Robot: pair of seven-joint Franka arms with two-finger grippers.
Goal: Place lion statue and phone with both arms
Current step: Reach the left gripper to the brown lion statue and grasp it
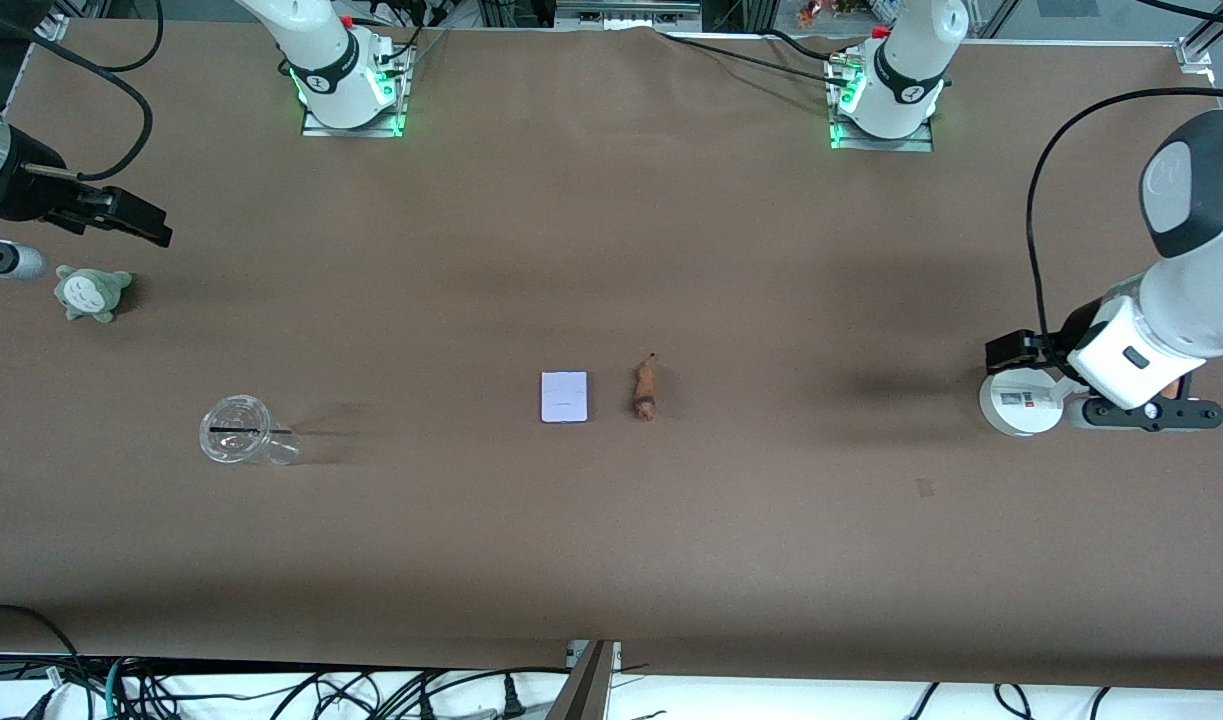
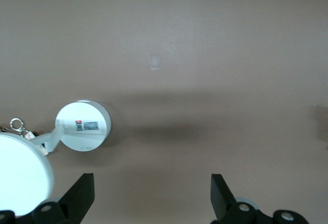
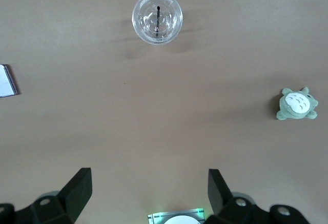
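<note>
- Task not yet started — phone (image 1: 564, 396) and lion statue (image 1: 645, 391) are lying untouched mid-table, the lion just beside the phone, toward the left arm's end.
- Right gripper (image 1: 131, 216) is hanging with fingers spread and empty, well apart from the phone, over the table near a grey-green plush toy (image 1: 91, 291).
- Left gripper (image 1: 1014, 352) is hovering released, holding nothing, over a white round stand (image 1: 1017, 402) — well apart from the phone.
- A clear cup (image 1: 239, 431) is sitting well apart from the phone, toward the right arm's end.
- Both pickups and both placements are remaining.

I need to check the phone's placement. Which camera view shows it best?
The front view: the phone lies whole, face up, beside the lion statue. The right wrist view catches only its corner; the left wrist view misses it.
</note>
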